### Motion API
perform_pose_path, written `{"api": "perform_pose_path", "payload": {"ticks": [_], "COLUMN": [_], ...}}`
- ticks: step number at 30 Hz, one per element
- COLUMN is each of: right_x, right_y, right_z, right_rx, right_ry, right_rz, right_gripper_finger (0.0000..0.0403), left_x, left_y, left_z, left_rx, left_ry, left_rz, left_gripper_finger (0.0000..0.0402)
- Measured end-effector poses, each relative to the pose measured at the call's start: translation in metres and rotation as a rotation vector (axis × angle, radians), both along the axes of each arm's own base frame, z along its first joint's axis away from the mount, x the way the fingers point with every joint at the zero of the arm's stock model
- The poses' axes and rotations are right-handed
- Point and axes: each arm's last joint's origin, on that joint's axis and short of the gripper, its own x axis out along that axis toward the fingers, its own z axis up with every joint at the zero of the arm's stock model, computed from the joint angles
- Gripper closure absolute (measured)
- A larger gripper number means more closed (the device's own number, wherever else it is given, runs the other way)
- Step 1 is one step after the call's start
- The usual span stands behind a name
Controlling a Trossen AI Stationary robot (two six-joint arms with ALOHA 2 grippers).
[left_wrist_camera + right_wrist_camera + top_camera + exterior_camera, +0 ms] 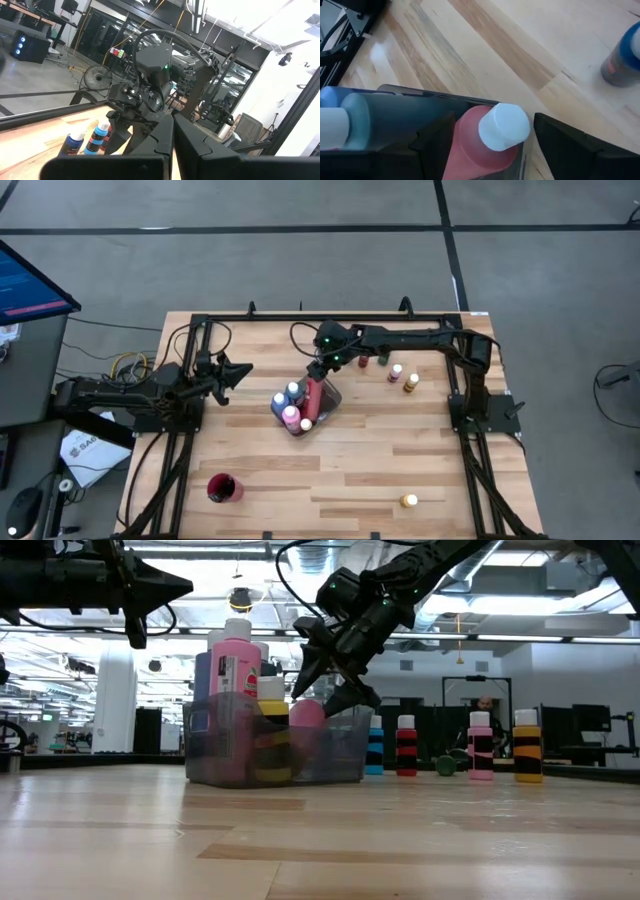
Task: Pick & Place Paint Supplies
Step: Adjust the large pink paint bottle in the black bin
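A clear grey bin [327, 406] near the table's middle holds several paint bottles, blue [281, 399] and pink [291, 416], standing upright. One pink bottle [480, 150] with a white cap [504, 126] lies tilted inside against the bin's wall. My right gripper [492, 127] hovers just over this bottle, open, a finger on either side of its cap end; I see no touch. It slants down over the bin [330, 690]. My left gripper [238, 370] waits shut, raised to the left of the bin. No paintbrushes show.
Several loose bottles stand right of the bin toward the far edge: pink [396, 371], yellow and two darker ones [382, 359]. Another bottle [409, 501] stands near the near edge. A red cup [222, 488] lies at the near left. Bare wood lies between.
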Motion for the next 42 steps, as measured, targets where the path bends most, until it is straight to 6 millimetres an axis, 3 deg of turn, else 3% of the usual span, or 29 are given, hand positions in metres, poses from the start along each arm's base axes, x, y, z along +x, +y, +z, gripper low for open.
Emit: {"api": "perform_pose_path", "payload": {"ticks": [12,30,42], "right_x": [0.0,-0.001,0.0], "right_y": [0.0,-0.008,-0.009], "right_z": [0.0,0.008,0.011], "right_rx": [-0.02,-0.082,-0.106], "right_ry": [0.0,-0.058,-0.061], "right_rz": [0.015,0.052,0.08], "right_gripper_finger": [0.0255,0.029,0.0344], "left_x": [0.0,0.0,0.0], "left_y": [0.0,0.0,0.0], "left_z": [0.0,0.0,0.0], "left_rx": [0.0,0.0,0.0], "left_ry": [-0.001,-0.001,-0.001], "left_rz": [0.0,0.0,0.0], "left_gripper_finger": [0.0398,0.0398,0.0398]}}
